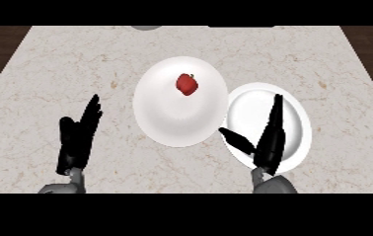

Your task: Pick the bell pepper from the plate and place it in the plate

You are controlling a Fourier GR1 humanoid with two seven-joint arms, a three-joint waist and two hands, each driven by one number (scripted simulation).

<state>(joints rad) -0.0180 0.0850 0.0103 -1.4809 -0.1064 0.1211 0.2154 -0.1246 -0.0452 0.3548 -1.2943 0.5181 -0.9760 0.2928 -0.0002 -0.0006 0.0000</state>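
Observation:
A small red bell pepper [187,84] lies on the upper middle of a large white plate [164,116] at the counter's centre. A second white plate [295,119] sits just to its right, touching or slightly under the first plate's edge. My right hand [268,141] hovers over this right plate, fingers straight and pointing away from me, thumb spread to the left, holding nothing. It is well below and right of the pepper. My left hand [76,141] rests open at the lower left, fingers up, away from both plates.
The marble counter [73,57] stretches to dark edges at far left and far right. A grey object [147,27] and a dark object [241,26] peek in at the counter's back edge.

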